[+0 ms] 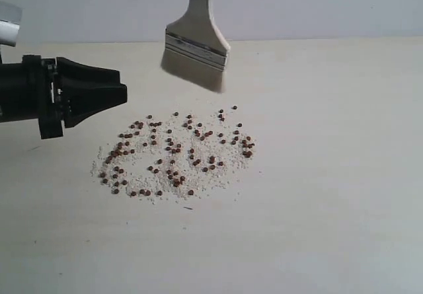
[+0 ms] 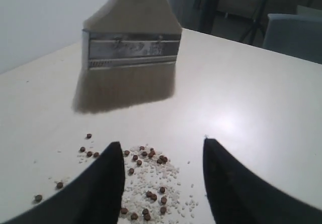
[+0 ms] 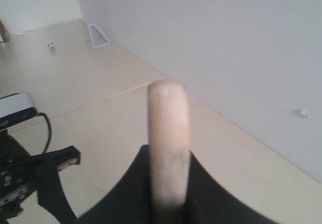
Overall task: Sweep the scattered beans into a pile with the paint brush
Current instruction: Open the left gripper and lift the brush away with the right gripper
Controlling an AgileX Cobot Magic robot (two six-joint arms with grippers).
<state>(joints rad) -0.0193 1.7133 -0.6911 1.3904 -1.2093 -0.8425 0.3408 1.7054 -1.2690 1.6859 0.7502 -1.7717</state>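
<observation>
Pale-bristled paint brush (image 1: 196, 48) hangs tilted, bristles down, near the loosely scattered reddish-brown beans (image 1: 176, 156)

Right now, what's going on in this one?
The right gripper holds the paint brush by its handle, bristles pointing down on the far side of the beans. The beans lie scattered among whitish crumbs in a loose patch on the table, not yet piled. The left gripper is open and empty, beside the patch.
</observation>
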